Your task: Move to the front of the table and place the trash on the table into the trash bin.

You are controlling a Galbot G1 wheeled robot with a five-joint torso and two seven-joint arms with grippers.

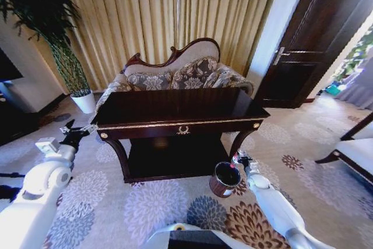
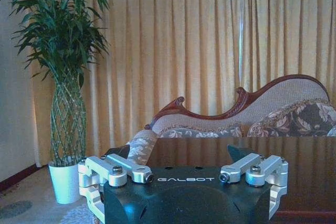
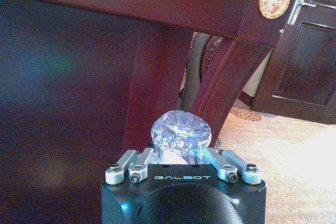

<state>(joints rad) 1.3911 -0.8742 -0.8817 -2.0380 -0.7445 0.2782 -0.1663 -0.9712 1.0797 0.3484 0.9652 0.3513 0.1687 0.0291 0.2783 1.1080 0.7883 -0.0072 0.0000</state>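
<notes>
Your clear plastic bottle sits pinched between the fingers of the right gripper; in the right wrist view you see its crinkled base end-on, poking out past the jaws. That gripper hangs low beside the table's front right leg, right at the rim of the trash bin, which stands on the patterned carpet just off that corner. From the head view you cannot quite tell whether the bottle is over the bin's mouth or only next to it.

The table is straight ahead of you, dark and glossy with a gilt emblem on its front edge and a lower shelf beneath. Its top looks bare, though the reflections may be hiding small scraps.

Your left gripper is held out by the table's front left corner, fingers spread apart and holding nothing; in its own view the gripper looks across the tabletop toward the floral sofa, the curtain and the potted plant.
</notes>
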